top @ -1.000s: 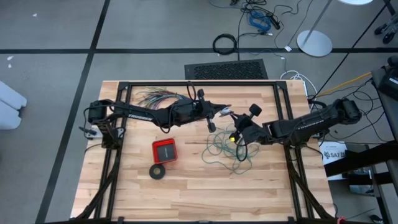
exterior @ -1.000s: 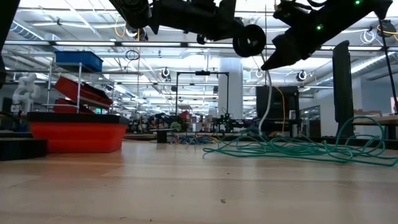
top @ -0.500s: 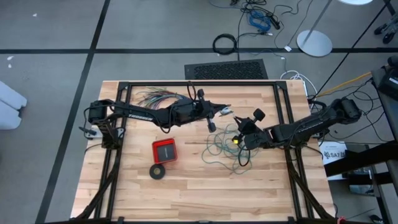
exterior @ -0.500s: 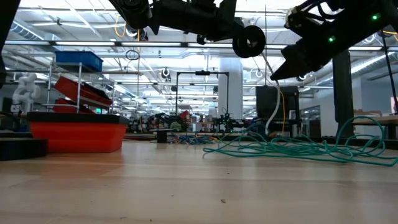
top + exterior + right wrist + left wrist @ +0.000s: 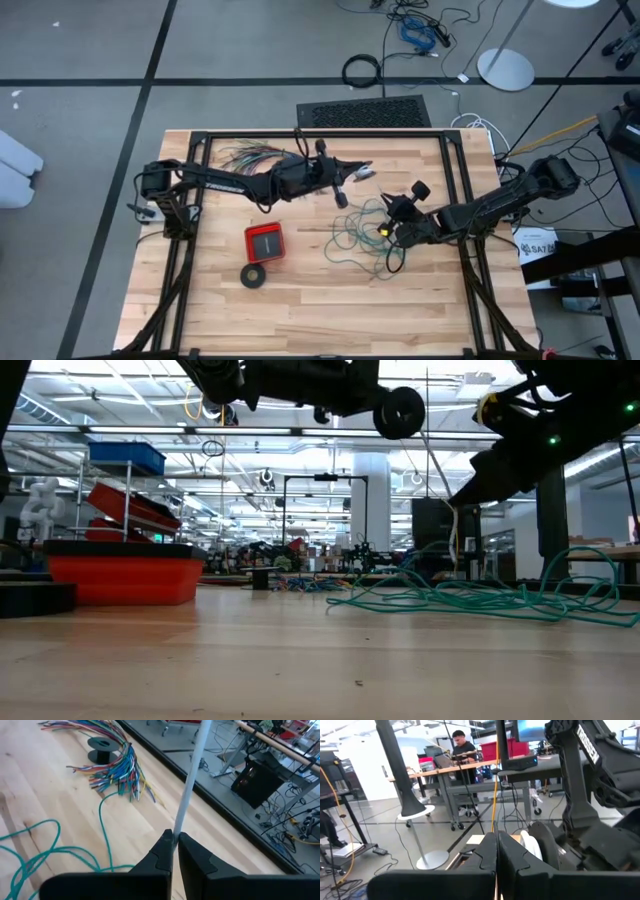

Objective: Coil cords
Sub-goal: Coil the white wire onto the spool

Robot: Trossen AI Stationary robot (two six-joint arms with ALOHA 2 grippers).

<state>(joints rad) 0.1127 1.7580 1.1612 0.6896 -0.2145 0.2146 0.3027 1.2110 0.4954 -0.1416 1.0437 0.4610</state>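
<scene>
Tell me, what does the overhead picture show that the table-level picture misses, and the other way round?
Only the high view shows the black ring and both arms whole, the right gripper above the tangle. Only the low view shows the room beyond, and the white cord hanging from the right arm. Both share the wooden table, the teal-green wire lying in a loose tangle, and the red box.
</scene>
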